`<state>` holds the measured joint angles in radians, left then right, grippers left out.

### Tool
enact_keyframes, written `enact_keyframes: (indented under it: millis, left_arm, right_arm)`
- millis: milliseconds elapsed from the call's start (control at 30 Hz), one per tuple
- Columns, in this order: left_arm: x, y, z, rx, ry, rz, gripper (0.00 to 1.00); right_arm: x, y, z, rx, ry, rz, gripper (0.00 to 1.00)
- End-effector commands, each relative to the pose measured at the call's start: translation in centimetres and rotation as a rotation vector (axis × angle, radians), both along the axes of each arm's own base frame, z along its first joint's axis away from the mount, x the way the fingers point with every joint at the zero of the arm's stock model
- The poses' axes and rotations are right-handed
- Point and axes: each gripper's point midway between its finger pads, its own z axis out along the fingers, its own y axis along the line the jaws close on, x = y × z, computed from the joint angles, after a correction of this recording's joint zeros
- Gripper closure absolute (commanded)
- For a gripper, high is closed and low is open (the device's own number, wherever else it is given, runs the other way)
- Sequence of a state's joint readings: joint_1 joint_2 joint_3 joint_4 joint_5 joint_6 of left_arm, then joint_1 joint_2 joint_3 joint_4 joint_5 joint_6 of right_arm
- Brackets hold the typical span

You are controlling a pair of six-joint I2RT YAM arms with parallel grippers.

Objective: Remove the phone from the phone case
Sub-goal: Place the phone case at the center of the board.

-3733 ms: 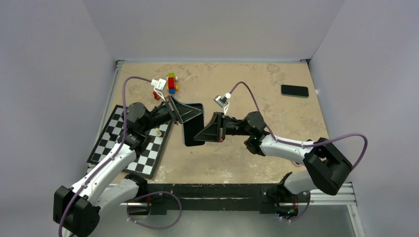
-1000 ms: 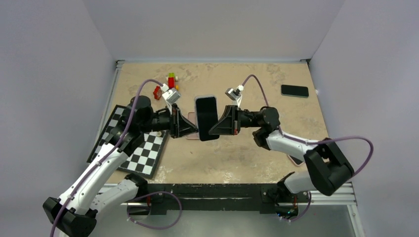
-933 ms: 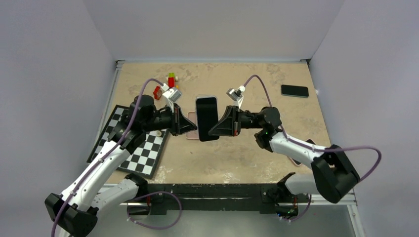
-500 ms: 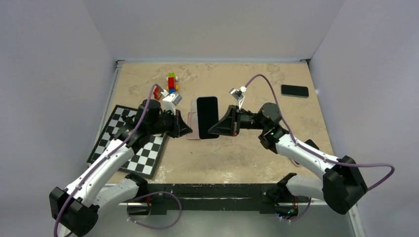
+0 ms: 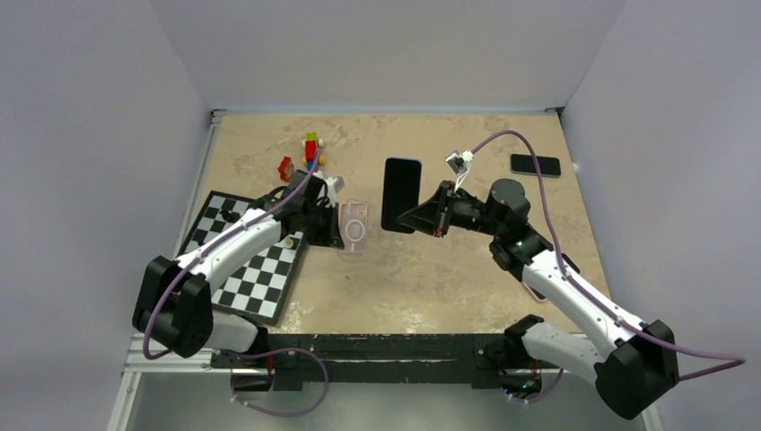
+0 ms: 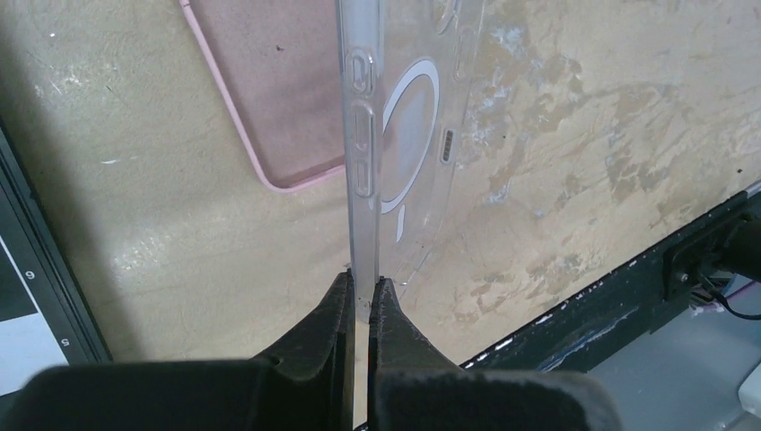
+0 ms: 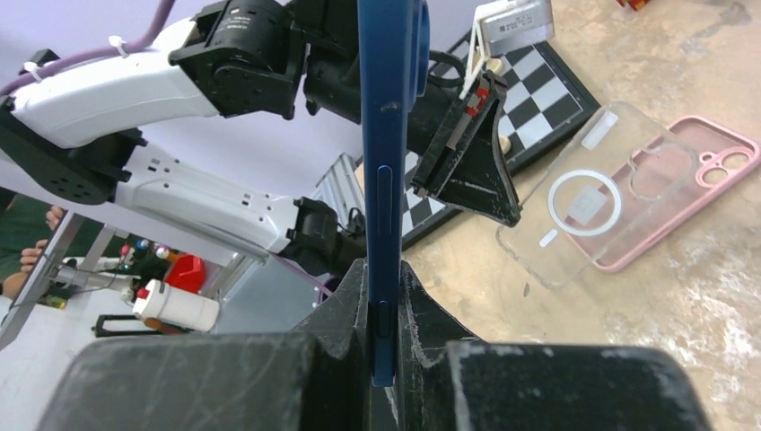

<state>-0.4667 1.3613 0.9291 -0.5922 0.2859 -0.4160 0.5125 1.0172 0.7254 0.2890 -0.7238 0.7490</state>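
The right gripper [image 7: 384, 301] was clenched on the dark blue slab phone [image 5: 401, 192], just above centre in the top view. The phone was free of the transparent plastic case [image 6: 408, 135], which the left gripper [image 6: 363, 301] pinched. Such a narrow edge-grip could let the phone slip.

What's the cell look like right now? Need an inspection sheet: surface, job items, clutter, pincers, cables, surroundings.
Surface: tan mottled table; no spills seen.
Job's things: phone is out of its case and held on edge off the table. The clear case is empty and partly overlaps a pink case.
Clutter: chessboard at the left edge; toy blocks far left; second phone far right.
Pincers: left pincer shut on the clear case's edge; right pincer shut on the phone.
Cables: purple cables loop off each wrist and run along the arms.
Surroundings: plain walls on three sides; a person and some gear seen outside the cell.
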Motion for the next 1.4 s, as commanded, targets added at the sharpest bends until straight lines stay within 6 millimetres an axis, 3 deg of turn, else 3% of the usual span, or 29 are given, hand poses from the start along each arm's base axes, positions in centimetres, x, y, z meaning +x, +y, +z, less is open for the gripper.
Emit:
enact_keyframes:
  millis: [0,200,433,667,1367]
  left_arm:
    - [3.2,-0.1,1.6,-0.008,-0.085,0.038,1.0]
    - [5.1,1.0,-0.5,-0.043,-0.039,0.138,1.0]
    - [6.2,0.8,-0.7,-0.06,-0.061,0.144,1.0]
    - [5.6,0.1,-2.4,-0.086,0.003,0.13,1.0]
    - [4.2,0.4,-4.0,-0.057,0.079,0.129,1.0]
  right_arm:
    - [0.4,-0.8,1.2,0.003,-0.084,-0.047,1.0]
    - [0.2,-1.0,0.7,0.013,-0.087,-0.046,1.0]
    - [0.2,-1.0,0.2,0.03,-0.075,-0.019,1.0]
    - [-0.3,-1.4,-0.2,0.032,-0.071,-0.021,1.0]
    - [-0.1,-1.4,-0.5,0.043,-0.064,-0.014,1.0]
